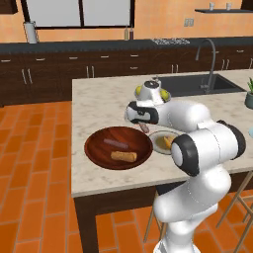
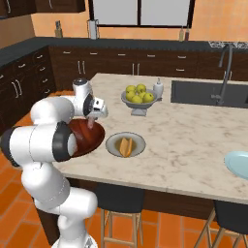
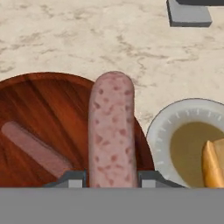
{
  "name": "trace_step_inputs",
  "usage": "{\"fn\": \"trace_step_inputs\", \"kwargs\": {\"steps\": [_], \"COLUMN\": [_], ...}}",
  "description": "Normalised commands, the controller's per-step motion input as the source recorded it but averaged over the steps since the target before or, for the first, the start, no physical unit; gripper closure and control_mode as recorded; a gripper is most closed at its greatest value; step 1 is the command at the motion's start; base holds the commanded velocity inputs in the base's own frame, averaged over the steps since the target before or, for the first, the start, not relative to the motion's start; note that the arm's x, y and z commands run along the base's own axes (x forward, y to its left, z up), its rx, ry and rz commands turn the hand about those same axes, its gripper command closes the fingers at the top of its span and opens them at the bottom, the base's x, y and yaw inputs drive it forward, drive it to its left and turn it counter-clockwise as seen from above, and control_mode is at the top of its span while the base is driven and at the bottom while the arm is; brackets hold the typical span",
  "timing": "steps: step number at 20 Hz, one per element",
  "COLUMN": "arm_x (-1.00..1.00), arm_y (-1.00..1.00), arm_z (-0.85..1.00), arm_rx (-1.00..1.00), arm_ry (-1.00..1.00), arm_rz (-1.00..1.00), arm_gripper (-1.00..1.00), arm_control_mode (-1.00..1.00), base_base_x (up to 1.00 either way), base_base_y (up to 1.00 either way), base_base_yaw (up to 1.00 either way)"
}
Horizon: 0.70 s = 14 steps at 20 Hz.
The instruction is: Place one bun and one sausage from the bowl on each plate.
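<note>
claw (image 3: 112, 177) clenched on the thick speckled pink sausage (image 3: 111, 131), gripped at its end; looks light, stiff, a bit slick, hanging over the dark red-brown wooden bowl (image 3: 26, 105)

Even, diffuse light is filling all three views; no single lamp is standing out, and no lens glare or blown-out patch is appearing. The marble counter (image 1: 99, 101) is rendering bright and pale, while the dark cabinets (image 1: 49, 74) are holding visible detail. Soft sheen is showing on the arm's white shells. Shadows are staying faint: only a slight darkening is lying under the wooden bowl (image 1: 96, 148). In the hand view, the sausage (image 3: 111, 131) is appearing large, close and slightly soft-edged. Straight lines are remaining straight toward the frame edges. Textures are looking coarse throughout.
</note>
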Motion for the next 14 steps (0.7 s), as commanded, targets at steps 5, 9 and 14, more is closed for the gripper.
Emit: {"fn": "trace_step_inputs", "kwargs": {"steps": [5, 9, 14], "arm_x": [0.06, 0.08, 0.03], "arm_y": [-1.00, -0.86, -0.04], "arm_z": [-0.13, -0.32, -0.42], "arm_rx": [0.01, -0.01, 0.10], "arm_ry": [0.14, 0.16, 0.06], "arm_rz": [0.13, 0.11, 0.00], "arm_gripper": [1.00, 1.00, 1.00], "arm_control_mode": [-1.00, -1.00, -1.00], "base_base_x": [0.00, 0.00, 0.00], "base_base_y": [0.00, 0.00, 0.00], "base_base_yaw": [0.00, 0.00, 0.00]}}
